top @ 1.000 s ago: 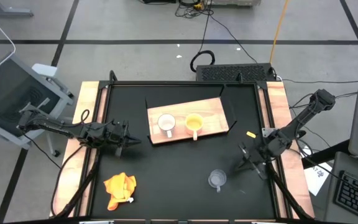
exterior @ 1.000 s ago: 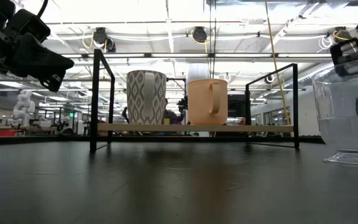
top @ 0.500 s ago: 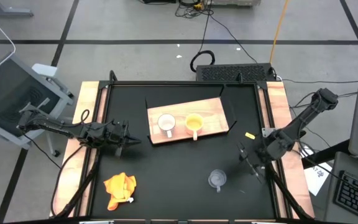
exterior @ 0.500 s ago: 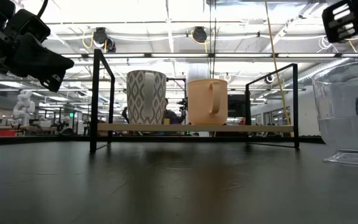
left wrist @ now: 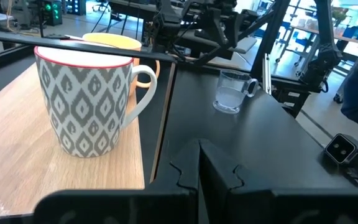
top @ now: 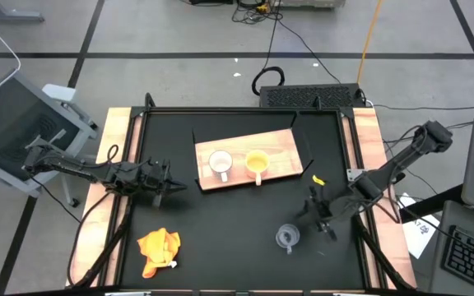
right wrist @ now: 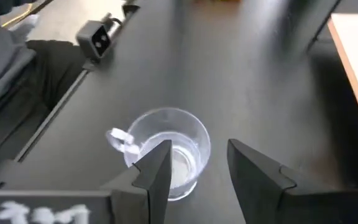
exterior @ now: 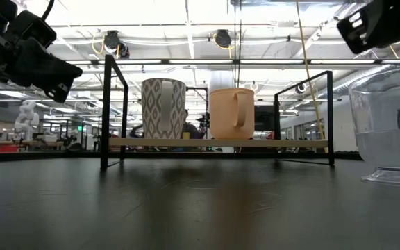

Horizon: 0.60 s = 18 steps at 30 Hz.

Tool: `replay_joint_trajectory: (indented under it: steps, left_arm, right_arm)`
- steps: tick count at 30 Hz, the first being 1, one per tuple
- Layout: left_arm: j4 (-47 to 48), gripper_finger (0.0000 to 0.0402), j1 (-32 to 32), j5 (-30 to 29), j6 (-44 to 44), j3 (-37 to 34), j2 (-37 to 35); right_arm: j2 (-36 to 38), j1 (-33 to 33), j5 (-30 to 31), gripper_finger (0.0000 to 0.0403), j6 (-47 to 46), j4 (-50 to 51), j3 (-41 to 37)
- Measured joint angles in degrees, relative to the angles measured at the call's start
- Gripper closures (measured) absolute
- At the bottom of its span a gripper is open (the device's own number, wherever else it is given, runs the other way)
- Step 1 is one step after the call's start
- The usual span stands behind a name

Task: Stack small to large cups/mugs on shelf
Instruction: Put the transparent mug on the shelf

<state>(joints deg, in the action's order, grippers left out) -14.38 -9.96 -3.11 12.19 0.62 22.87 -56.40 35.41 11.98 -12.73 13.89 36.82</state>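
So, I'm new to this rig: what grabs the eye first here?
The wooden shelf mid-table, carrying a patterned white mug and an orange mug side by side. Then the right gripper, jaws open, right by the glass cup on the tabletop, and a crumpled orange cloth at the near left.

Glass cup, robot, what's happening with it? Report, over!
Right end effector open, above glass cup, not gripping. Left end effector shut, waiting by shelf. White cup and yellow cup on shelf. Nothing in the way.
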Motion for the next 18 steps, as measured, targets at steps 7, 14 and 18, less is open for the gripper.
replay_joint_trajectory:
  steps: [7, 14, 18]
  left_arm:
    - [0.4, 0.0392, 0.0, 0.0, 0.0, 0.0, 0.0]
    - [1.0, 0.0392, 0.0, 0.0, 0.0, 0.0, 0.0]
    - [0.9, 0.0392, 0.0, 0.0, -0.5, 0.0, 0.0]
  right_arm:
    - [-0.7, -1.3, 0.0, 0.0254, -1.6, 1.8, 0.0]
    - [-1.0, -2.0, -0.1, 0.0254, -4.4, 2.8, 0.0]
    - [-2.5, -2.6, -0.2, 0.0254, -6.6, 3.7, 0.0]
